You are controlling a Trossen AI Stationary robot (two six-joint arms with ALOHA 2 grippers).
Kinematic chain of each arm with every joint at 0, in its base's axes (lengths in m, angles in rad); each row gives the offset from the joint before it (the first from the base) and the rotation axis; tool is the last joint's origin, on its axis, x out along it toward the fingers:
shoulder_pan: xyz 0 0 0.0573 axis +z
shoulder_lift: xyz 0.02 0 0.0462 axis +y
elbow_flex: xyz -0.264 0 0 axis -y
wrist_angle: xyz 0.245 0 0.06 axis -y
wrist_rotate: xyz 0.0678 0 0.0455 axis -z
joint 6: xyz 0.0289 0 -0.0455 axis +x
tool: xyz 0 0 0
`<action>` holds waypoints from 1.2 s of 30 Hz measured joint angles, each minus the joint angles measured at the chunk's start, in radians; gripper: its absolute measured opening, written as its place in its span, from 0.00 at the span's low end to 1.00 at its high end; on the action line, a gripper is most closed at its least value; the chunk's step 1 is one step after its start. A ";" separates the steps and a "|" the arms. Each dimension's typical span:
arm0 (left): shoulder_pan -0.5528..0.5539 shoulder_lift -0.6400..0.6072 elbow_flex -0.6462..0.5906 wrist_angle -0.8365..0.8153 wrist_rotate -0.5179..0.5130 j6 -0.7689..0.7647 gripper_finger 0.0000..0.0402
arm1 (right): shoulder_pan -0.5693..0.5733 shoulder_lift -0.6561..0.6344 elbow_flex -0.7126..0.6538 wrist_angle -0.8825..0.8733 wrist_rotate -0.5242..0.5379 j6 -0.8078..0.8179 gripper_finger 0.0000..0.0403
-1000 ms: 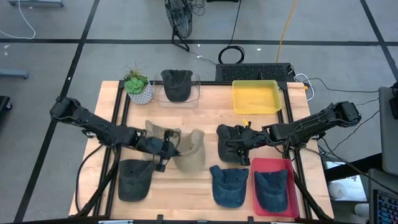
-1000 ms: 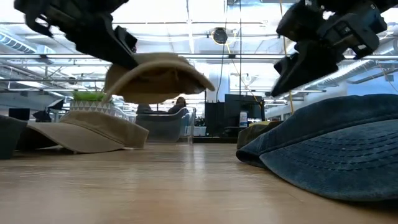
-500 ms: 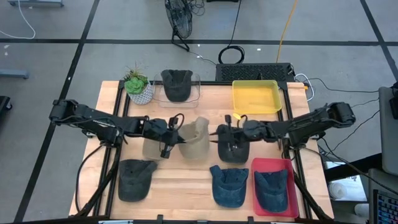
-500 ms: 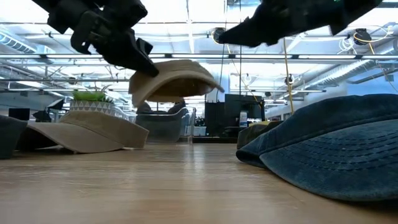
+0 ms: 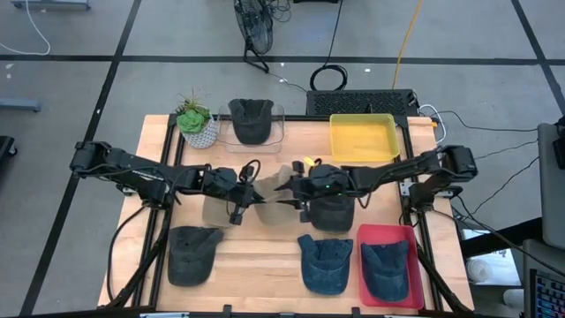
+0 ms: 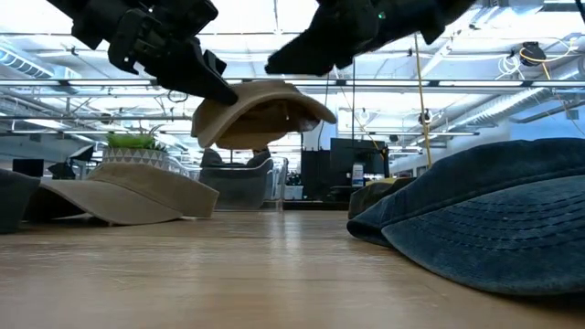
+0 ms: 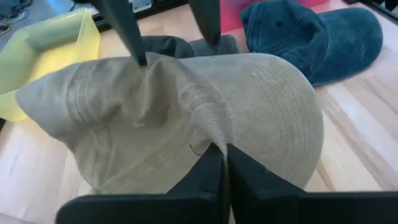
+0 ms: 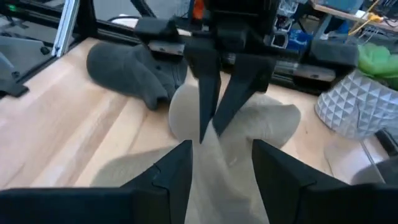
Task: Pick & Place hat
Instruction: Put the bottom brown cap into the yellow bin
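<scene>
left gripper [image 7: 221,163]: pinched shut on tan hat [image 7: 186,118], airborne
right gripper [image 8: 219,163]: fingers spread, straddling hat
risk: early release, hat drops

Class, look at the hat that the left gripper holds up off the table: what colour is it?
The hat is tan, a light khaki. The left wrist view shows it best.

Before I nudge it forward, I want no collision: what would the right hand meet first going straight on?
The tan hat, pinched by the left hand. The right hand stands open with the cloth between its fingers; depth unclear, but it looks about to touch.
</scene>
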 joint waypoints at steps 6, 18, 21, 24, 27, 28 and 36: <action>-0.011 0.000 0.000 0.024 -0.003 0.007 0.03 | 0.000 0.089 0.098 -0.091 -0.003 0.011 0.37; -0.031 0.000 0.000 0.022 -0.058 0.015 0.04 | 0.000 0.102 0.102 -0.121 -0.034 0.011 0.23; -0.041 0.001 0.000 0.033 -0.108 0.035 0.02 | 0.000 0.101 0.102 -0.138 -0.063 0.008 0.13; -0.054 0.001 0.000 0.057 -0.128 0.053 0.03 | 0.000 0.099 0.102 -0.147 -0.073 -0.006 0.03; -0.065 0.001 -0.001 0.091 -0.130 0.056 0.07 | 0.000 0.099 0.101 -0.161 -0.073 -0.013 0.02; -0.066 -0.001 0.001 0.098 -0.131 0.049 0.09 | -0.001 0.100 0.099 -0.172 -0.068 -0.015 0.02; -0.072 -0.005 0.002 0.135 -0.214 0.010 0.19 | -0.016 0.009 0.098 -0.421 0.033 -0.037 0.00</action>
